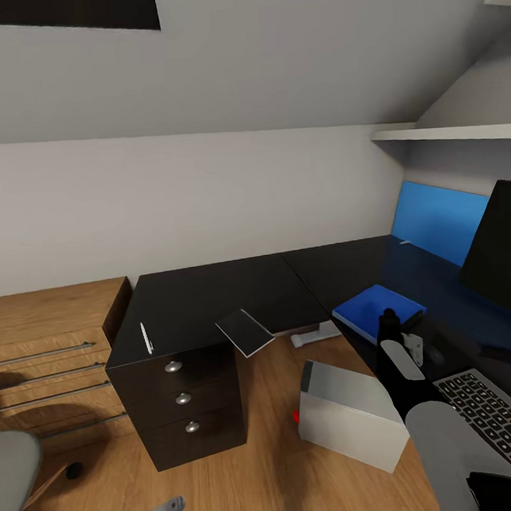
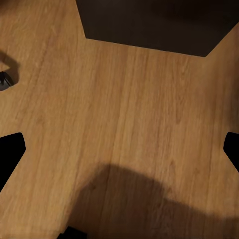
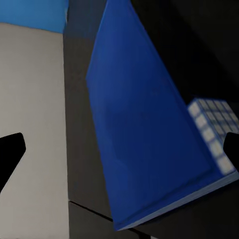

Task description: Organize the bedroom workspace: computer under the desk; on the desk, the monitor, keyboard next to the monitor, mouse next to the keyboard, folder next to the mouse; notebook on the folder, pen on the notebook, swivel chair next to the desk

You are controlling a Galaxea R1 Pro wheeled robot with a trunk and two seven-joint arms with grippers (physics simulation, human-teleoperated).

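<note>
A blue folder (image 1: 378, 308) lies flat on the black desk (image 1: 235, 294), with the keyboard (image 1: 492, 415) just in front of it toward the right edge and the dark monitor (image 1: 501, 248) beyond. My right gripper (image 1: 389, 320) hovers right over the folder (image 3: 144, 129), open, fingers wide apart and holding nothing; a white-and-blue checked block shows beside it. A grey notebook (image 1: 245, 332) overhangs the desk's inner edge. A white pen (image 1: 146, 338) lies on the drawer end. The grey computer (image 1: 348, 416) stands on the floor by the desk. My left gripper (image 2: 119, 149) hangs open over bare wooden floor.
The swivel chair's grey seat (image 1: 12, 474) is at the lower left. A wooden dresser (image 1: 50, 351) stands left of the desk's three drawers (image 1: 183, 400). A blue panel (image 1: 438, 218) backs the desk, a white shelf (image 1: 445, 133) hangs above, and the ceiling slopes low.
</note>
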